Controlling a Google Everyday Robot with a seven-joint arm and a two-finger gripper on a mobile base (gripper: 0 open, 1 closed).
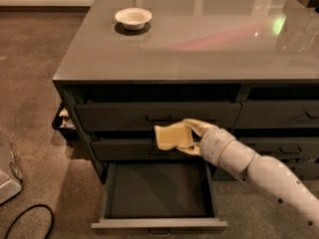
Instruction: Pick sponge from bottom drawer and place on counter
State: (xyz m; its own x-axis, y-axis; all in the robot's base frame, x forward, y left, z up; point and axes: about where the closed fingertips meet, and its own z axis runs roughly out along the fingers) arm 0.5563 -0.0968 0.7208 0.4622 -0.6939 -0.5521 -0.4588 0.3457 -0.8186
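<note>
arm: white segmented robot arm [271, 176], enters from the lower right, slopes up and to the left
wrist: rounded pale cuff with a thin gold ring [223, 146], just behind the gripper
gripper: cream two-finger gripper [188, 137], points left, in the air above the open dark grey bottom drawer [159, 190]
fingers: one finger [197, 125] on top, the other underneath, clamped on the right edge of the small pale yellow flat sponge [171, 136]
sponge in grip: tilted, touches only the fingers

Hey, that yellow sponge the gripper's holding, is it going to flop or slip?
Probably light and soft: the sponge juts sideways from the gripper above the open bottom drawer without drooping, so fairly self-supporting. Pinched only at one edge, it might twist or slip out.
</note>
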